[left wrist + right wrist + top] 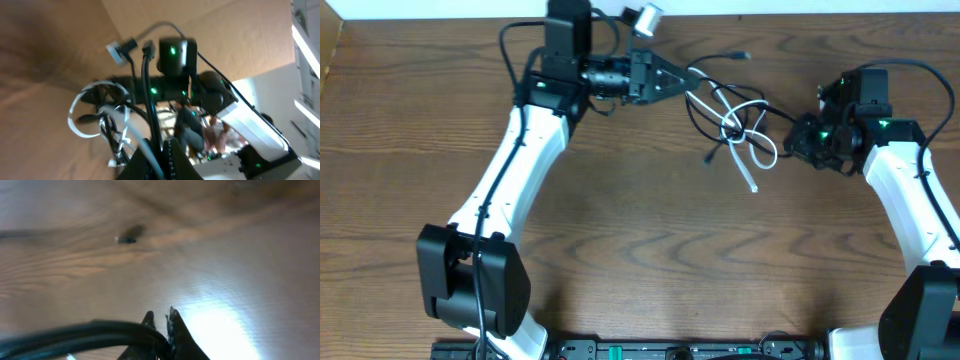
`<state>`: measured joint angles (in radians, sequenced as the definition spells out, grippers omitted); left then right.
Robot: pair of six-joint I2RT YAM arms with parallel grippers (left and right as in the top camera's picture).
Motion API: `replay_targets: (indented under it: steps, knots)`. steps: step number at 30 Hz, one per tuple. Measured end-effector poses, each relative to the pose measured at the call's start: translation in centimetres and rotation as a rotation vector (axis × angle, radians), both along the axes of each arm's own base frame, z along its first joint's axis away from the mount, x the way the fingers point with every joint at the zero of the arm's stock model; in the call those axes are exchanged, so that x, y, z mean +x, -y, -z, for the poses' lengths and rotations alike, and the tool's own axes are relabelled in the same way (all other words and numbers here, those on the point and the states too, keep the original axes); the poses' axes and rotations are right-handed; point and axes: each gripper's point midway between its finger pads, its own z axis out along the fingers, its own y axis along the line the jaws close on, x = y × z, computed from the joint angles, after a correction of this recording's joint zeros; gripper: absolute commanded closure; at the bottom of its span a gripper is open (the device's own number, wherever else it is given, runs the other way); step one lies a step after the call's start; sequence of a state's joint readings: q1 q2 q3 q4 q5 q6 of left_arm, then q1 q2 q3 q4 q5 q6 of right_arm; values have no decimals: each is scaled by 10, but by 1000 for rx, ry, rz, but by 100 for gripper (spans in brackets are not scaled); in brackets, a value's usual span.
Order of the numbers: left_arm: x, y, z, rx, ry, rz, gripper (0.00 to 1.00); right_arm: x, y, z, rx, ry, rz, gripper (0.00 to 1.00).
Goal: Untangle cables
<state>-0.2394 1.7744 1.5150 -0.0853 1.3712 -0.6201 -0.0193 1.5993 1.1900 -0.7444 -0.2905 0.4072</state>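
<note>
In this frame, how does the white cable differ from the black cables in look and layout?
The white cable looks thicker than the black cables. The white cable loops mid-tangle; the black cables spread wider, one plug end toward the far edge. One of the black cables reaches the shut right end effector; the white cable stops short. Both hang tangled above the wooden table.

Left arm (520, 150) and right arm (910, 190) angle inward, jaws closed.
</note>
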Motion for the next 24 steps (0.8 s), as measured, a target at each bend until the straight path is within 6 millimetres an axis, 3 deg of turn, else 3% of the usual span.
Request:
replay_targets:
  steps: [6,10,14,17,18,19,21,24]
  knots:
    - [13,-20,17,56,-44,-90,93,-17,36,12,-78,-88,79,99]
    - [14,-30,50,181,-133,-171,92,-29,67,19,-162,-143,146,99]
    - [17,-56,89,379,-196,-292,93,-35,85,26,-212,-172,166,99]
    - [12,-78,118,559,-237,-370,91,-31,68,24,-150,-138,51,99]
    - [11,-83,124,603,-234,-381,84,-30,59,22,-117,-121,1,99]
    - [9,-87,130,647,-231,-391,83,-28,45,19,-68,-96,-65,99]
    - [7,-89,136,700,-208,-389,67,-26,21,12,24,-47,-169,99]
    - [2,-80,140,742,-160,-360,52,-22,-24,-12,197,69,-332,99]
